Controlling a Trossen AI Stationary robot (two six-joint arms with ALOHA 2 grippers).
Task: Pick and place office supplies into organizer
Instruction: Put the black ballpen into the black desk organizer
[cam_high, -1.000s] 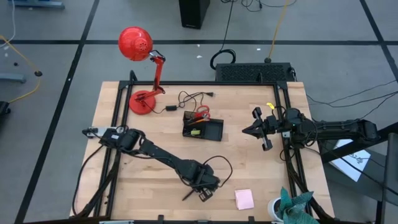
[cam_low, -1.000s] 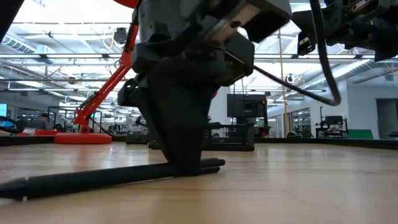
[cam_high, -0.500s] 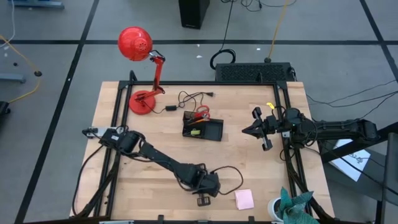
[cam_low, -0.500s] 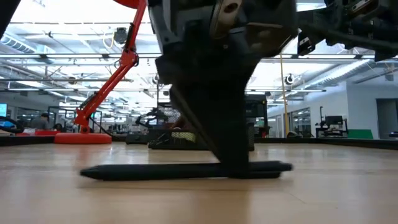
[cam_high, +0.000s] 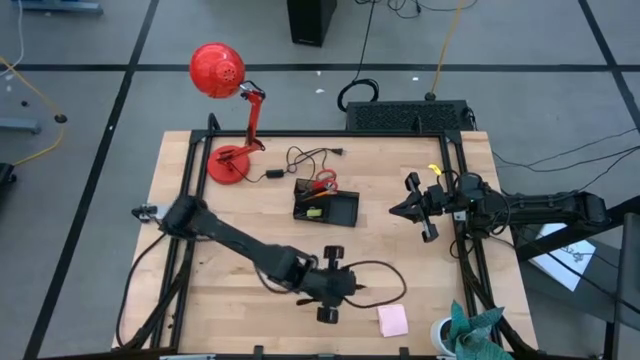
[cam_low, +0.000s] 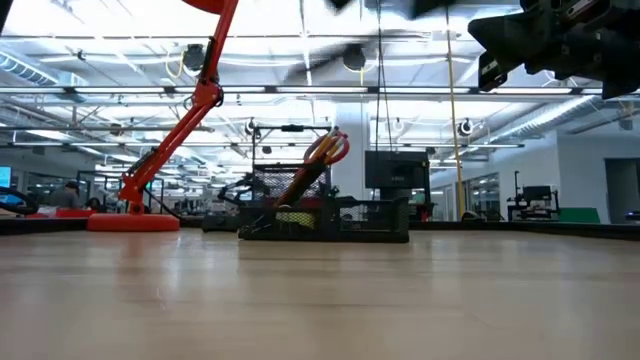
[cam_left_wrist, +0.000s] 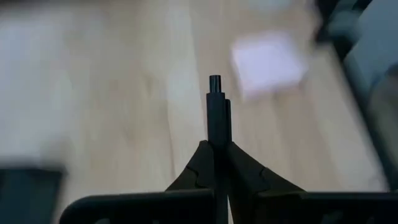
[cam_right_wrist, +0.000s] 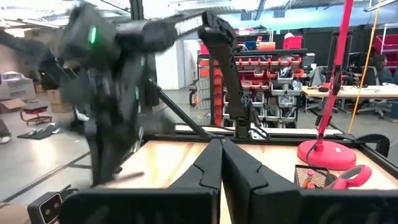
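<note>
In the left wrist view the pale pink square sticky-note pad (cam_left_wrist: 268, 62) is blurred, and the slim black pen (cam_left_wrist: 216, 118) is partly hidden between 2 closed fingers (cam_left_wrist: 198, 168); its length perhaps continues unseen.

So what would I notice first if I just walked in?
Probably the red lamp standing at the table's far left corner. Next, the left gripper near the front edge, pinching a black pen close to the pink pad. Red scissors poke up from the organizer mid-table.
</note>
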